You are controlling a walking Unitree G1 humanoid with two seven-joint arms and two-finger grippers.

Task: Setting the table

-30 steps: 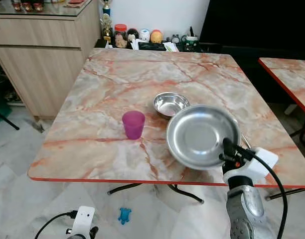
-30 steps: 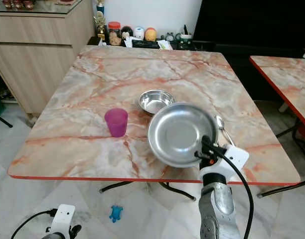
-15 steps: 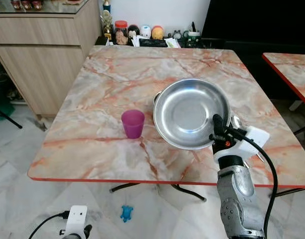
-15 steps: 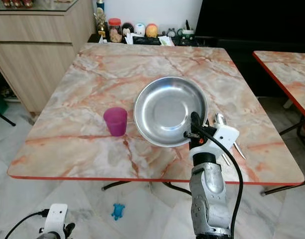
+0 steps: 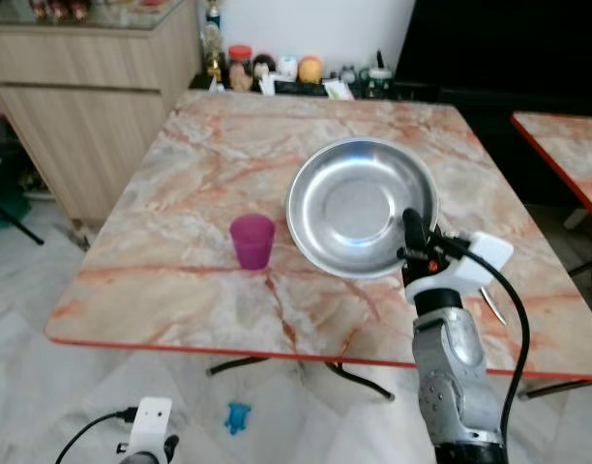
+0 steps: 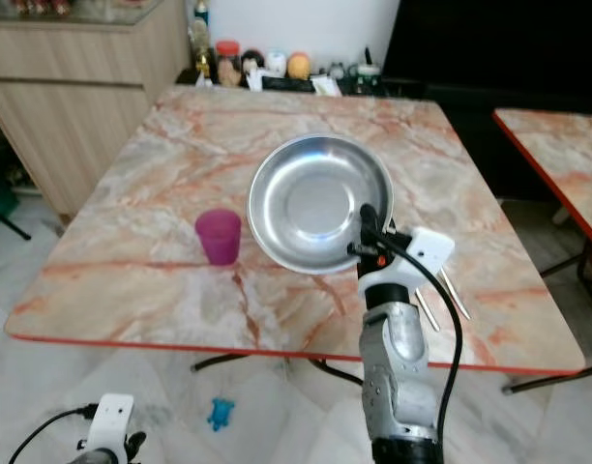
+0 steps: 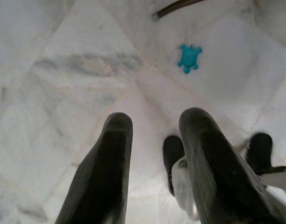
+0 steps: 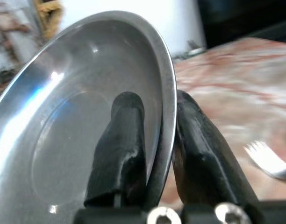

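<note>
Right gripper (image 5: 412,242): raised over the near-right part of the table, fingers clamped on the near rim of the steel plate, one finger inside the dish, one under it (wrist view shows rim pinched btwn them).
Steel plate (image 5: 359,203): held off the table, tilted w/ its hollow facing the camera; sits just ahead of and slightly left of the gripper.
Purple cup (image 5: 251,241): upright on the table, well left of the gripper, just left of the plate's edge.
Fork (image 8: 268,160): lying flat on the table just right of the gripper, tines visible in right wrist view; handle end (image 5: 491,304) pokes out past the wrist.
Table (image 5: 180,184): marble-look top w/ red edging, under the gripper and plate.
Left gripper (image 7: 154,154): hangs low beside the table's near-left corner, fingers apart, nothing btwn them; pointing at the floor.
Turtle toy (image 5: 238,418): small, blue, on the tiled floor under the near table edge, ahead of the left gripper.
Cabinet (image 5: 93,106): wooden, far left of the table.
Jars & bits (image 5: 277,70): clutter along the wall beyond the far table edge; too small to ID.
Second table (image 5: 567,145): same top, far right of the right gripper.
</note>
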